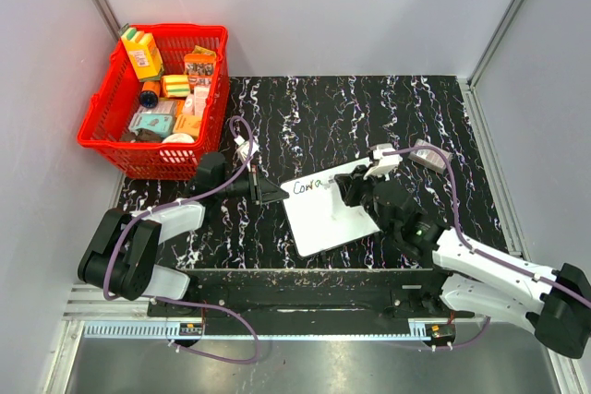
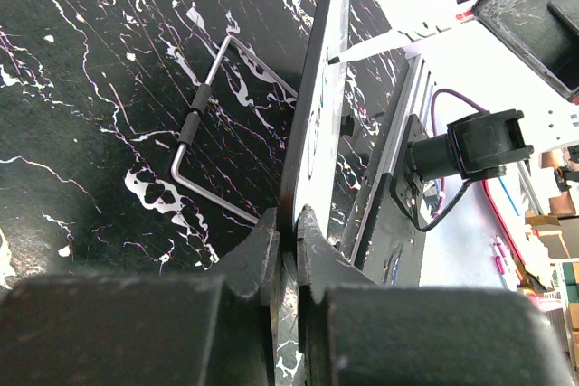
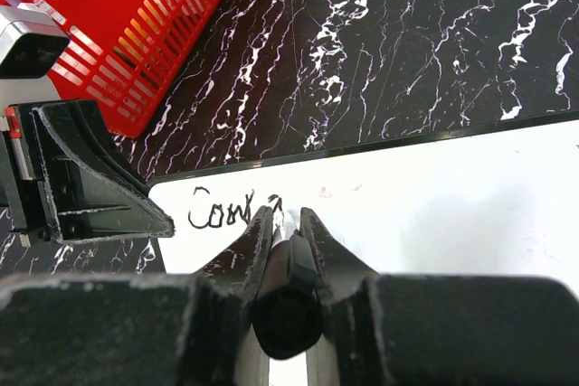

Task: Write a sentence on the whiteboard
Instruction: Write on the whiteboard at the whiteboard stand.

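The whiteboard (image 1: 328,214) is held tilted up off the black marbled table, turned slightly. My left gripper (image 1: 268,193) is shut on its left edge; in the left wrist view the board (image 2: 317,106) runs edge-on away from that gripper (image 2: 288,223). My right gripper (image 1: 351,189) is shut on a black-bodied marker (image 3: 288,287) whose tip meets the board (image 3: 434,196). The sentence (image 3: 226,208) stands near the top left corner as dark letters reading roughly "Coura" (image 1: 309,185). The marker's pale tip (image 2: 380,42) shows touching the board's face.
A red basket (image 1: 106,122) with several packages stands at the back left. A small grey and white object (image 1: 429,152) lies behind the right arm. A bent metal rod (image 2: 204,133) shows beside the board's edge. Grey walls close in the table.
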